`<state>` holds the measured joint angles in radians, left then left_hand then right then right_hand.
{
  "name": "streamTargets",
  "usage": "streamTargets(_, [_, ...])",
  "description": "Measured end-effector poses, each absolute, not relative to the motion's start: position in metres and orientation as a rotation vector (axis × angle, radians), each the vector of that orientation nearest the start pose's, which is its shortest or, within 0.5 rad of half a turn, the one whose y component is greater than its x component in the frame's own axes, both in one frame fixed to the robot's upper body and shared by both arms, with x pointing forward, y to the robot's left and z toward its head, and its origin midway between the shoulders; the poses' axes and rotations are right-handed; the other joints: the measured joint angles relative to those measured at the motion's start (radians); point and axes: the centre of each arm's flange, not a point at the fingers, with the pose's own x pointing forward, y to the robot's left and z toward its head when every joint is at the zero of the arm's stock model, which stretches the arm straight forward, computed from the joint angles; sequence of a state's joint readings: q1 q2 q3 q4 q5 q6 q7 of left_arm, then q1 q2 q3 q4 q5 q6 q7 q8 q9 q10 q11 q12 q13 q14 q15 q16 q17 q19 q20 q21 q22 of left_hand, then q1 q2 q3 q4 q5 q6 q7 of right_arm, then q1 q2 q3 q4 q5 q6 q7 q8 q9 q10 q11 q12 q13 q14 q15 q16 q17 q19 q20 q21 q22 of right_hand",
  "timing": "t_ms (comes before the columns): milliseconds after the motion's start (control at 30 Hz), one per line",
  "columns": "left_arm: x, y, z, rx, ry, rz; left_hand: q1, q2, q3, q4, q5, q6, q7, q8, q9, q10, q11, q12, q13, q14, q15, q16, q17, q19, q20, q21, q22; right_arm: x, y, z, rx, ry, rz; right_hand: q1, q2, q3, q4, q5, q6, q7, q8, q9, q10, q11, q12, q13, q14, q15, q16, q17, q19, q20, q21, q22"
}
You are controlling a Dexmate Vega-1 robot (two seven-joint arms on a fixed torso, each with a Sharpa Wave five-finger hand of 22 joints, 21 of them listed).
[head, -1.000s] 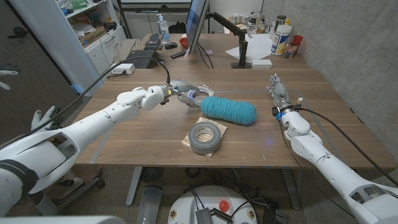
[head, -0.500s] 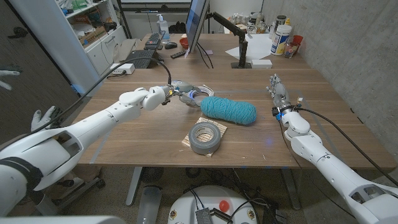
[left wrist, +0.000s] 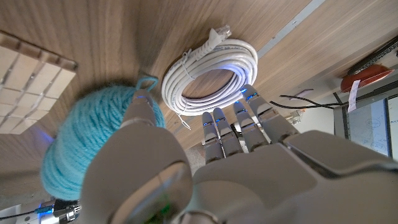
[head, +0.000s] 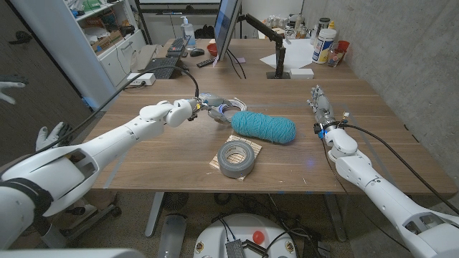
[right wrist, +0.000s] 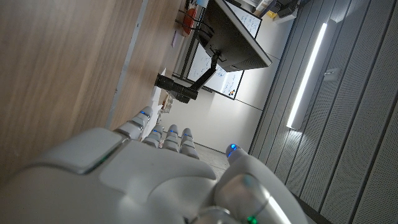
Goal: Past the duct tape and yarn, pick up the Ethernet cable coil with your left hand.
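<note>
The white Ethernet cable coil point(head: 224, 108) lies on the table point(head: 158, 154) behind the teal yarn skein point(head: 264, 127); the grey duct tape roll point(head: 238, 158) sits nearer the front on a slatted wooden mat. My left hand point(head: 181, 110) hovers just left of the coil, fingers apart and holding nothing. In the left wrist view the fingertips point(left wrist: 247, 102) reach the rim of the coil point(left wrist: 211, 73), with the thumb beside the yarn point(left wrist: 87, 146). My right hand point(head: 320, 105) stands at the table's right, fingers straight and empty.
Behind the coil stand a monitor point(head: 226, 27) with its cables, a keyboard point(head: 166, 66) and a black remote point(head: 205, 63). Bottles and a jar point(head: 324, 44) cluster at the far right corner. A concrete wall runs along the right side.
My left hand has edged slightly to the right, closer to the cable coil. The right arm has not moved.
</note>
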<state>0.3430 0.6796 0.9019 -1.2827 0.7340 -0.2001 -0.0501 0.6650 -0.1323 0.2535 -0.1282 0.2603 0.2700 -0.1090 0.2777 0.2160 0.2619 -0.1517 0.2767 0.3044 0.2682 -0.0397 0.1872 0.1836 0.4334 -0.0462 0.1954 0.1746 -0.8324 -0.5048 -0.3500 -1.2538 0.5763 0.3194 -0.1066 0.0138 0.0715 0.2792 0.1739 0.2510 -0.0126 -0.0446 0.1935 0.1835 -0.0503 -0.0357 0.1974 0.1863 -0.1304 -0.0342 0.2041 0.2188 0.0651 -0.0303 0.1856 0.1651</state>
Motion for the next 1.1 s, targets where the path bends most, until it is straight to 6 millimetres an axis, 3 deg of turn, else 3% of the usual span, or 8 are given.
streamTargets(1100, [0.685, 0.172, 0.057, 1.825, -0.729, -0.222, 0.005, 0.005, -0.006, 0.000, 0.007, 0.005, -0.005, 0.000, 0.000, 0.000, 0.000, 0.000, 0.005, 0.000, 0.000, 0.000, 0.000, 0.000, 0.000, 0.000, 0.000, 0.657, -0.320, -0.028, 0.023, -0.608, 0.040, 0.000, 0.000, 0.000, 0.000, 0.000, 0.000, 0.000, 0.000, 0.000, 0.000, 0.000, 0.000, 0.000, 0.000, 0.000, 0.000, 0.000, 0.000, 0.000, 0.000, 0.000])
